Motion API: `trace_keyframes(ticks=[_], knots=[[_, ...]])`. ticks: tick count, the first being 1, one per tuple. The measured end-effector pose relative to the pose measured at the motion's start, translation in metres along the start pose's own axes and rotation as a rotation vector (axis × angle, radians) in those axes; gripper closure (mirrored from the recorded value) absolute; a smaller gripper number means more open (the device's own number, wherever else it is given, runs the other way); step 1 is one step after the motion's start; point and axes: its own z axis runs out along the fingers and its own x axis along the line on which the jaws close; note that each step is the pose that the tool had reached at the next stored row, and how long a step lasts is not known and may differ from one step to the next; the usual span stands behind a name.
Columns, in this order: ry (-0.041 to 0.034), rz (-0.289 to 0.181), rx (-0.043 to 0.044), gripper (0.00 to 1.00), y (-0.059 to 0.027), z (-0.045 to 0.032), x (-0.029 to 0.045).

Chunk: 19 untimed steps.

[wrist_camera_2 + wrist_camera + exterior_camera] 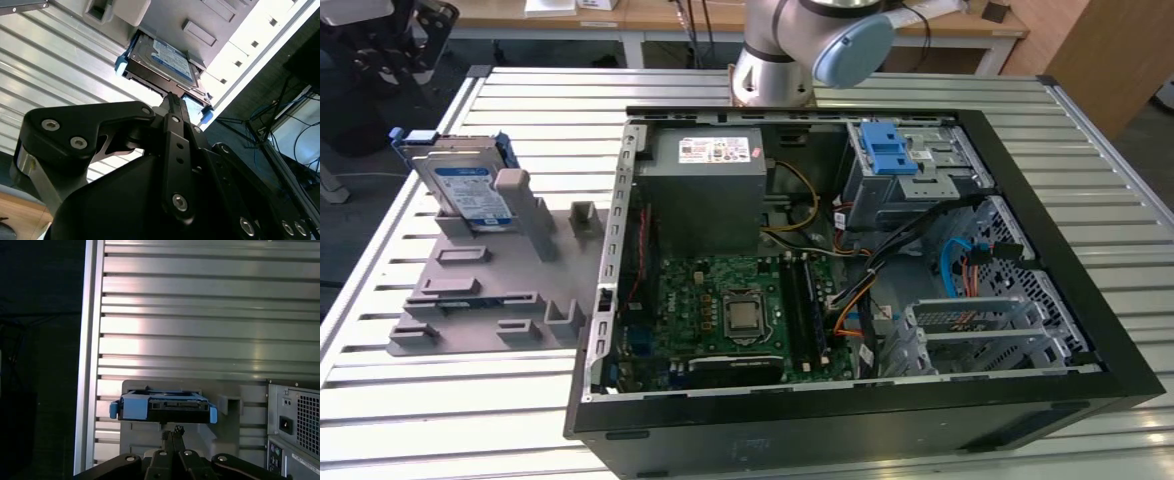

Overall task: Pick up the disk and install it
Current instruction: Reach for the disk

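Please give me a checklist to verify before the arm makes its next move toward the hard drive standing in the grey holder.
1. The silver-metal hard drive with blue rails stands upright in the grey plastic holder: ok.
2. The gripper faces the drive, roughly centred, in the first wrist view: ok.
3. The gripper is open for a grasp: not ok, shut.
4. The black computer case is open: ok.
5. The grey metal drive bay is free: cannot tell.

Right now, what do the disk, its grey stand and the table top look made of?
Disk: silver metal body with a dull sheen and a glossy blue-and-white label. Its rails are bright blue, likely plastic.
Grey stand: matte, uniform grey, blocky moulded shapes, probably plastic.
Table top: ribbed bare metal with brushed glare streaks, likely aluminium.
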Motion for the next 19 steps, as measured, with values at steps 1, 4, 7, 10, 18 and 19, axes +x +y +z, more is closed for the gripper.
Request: trace_keyframes(ticks=[1,4,7,10,18,19], knots=[[0.0001,-0.001,0.0,0.89,0.0003,0.0001,0.0019],[0.0002,-0.003,0.0001,0.89,0.0013,0.0004,0.0077],[0.0002,-0.004,0.0001,0.89,0.0025,0.0008,0.0136],[0.0003,-0.006,0.0002,0.89,0.0037,0.0012,0.0191],[0.0006,-0.01,0.0003,0.89,0.0061,0.0019,0.0281],[0.0006,-0.01,0.0002,0.89,0.0061,0.002,0.0282]])
